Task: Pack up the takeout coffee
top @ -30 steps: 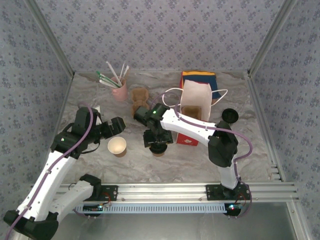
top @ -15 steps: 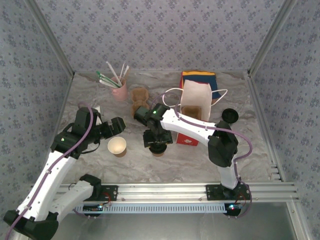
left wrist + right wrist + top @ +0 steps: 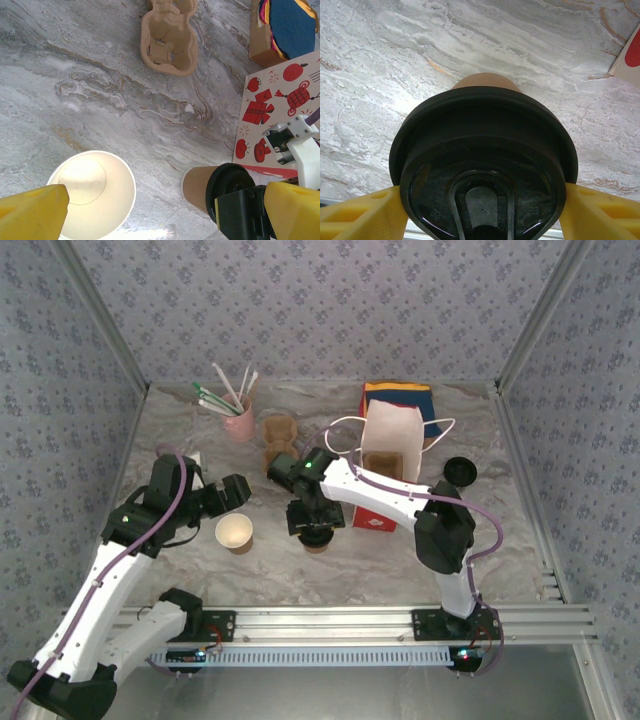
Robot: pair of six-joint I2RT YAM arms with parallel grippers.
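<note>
From my seat the takeout coffee [image 3: 485,125] stands upright on the marbled table [image 3: 400,560], a little near of the middle. It is just left of the near corner of the paper bag [image 3: 392,435], the one with red prints on its side and looped handles. The lidless paper cup [image 3: 234,532] is close by on its left, apart from it.

The right gripper [image 3: 316,523] is straight above the coffee, pointing down. On the right wrist camera I see its yellow fingers [image 3: 360,215] on either side of the black lid, each one meeting the rim. So the claw is closed onto the coffee, with the jaws held well apart by the width of the lid. The cup's base looks to be on the table; how hard the grip is I cannot tell.

The left gripper [image 3: 237,495] hangs just far of the lidless cup, spread to its widest with nothing in it. Its wrist camera looks down on that cup's cream inside and on the coffee's tan wall.

Further back lie a moulded pulp cup carrier [image 3: 167,45], a pink cup of straws [image 3: 238,423] at the far left, and a folded blue, yellow and red cloth [image 3: 398,398] behind the bag. A loose black lid [image 3: 459,471] sits right of the bag
</note>
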